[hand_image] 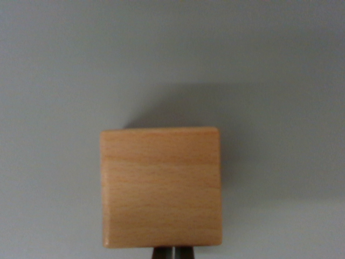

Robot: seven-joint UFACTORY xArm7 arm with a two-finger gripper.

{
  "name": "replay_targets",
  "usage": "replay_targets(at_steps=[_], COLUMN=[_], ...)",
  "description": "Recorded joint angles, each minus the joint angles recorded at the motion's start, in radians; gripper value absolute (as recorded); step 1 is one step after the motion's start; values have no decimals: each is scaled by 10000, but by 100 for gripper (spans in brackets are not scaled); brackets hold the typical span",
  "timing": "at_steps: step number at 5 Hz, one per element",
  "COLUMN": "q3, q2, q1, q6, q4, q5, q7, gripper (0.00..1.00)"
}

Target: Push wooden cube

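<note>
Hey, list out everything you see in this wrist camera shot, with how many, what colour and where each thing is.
light-brown wooden cube: one, pale tan with visible grain, lower centre of the wrist view, resting on the surface.
plain grey surface: one, matte grey, filling the rest of the picture, bare apart from the cube.
shadow: one, darker grey, falling on the surface above and to the wrist view's right of the cube.
gripper: one, dark fingertips with a thin pale line between them, at the bottom edge directly below the cube; they look closed together, and whether they touch the cube cannot be told.
</note>
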Motion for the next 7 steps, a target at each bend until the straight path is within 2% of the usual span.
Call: replay_targets(at_steps=[1, 2, 3, 4, 5, 6, 7], q3=[25, 25, 48, 48, 70, 70, 90], q2=[287, 287, 544, 544, 793, 793, 1014], q1=[9, 9, 17, 17, 24, 24, 31], q6=[174, 174, 329, 329, 479, 479, 613], q4=[460, 460, 872, 872, 1269, 1269, 1624], q5=[18, 18, 35, 35, 51, 51, 65], q7=[40, 40, 76, 76, 111, 111, 142], gripper=[100, 100, 100, 100, 100, 100, 100])
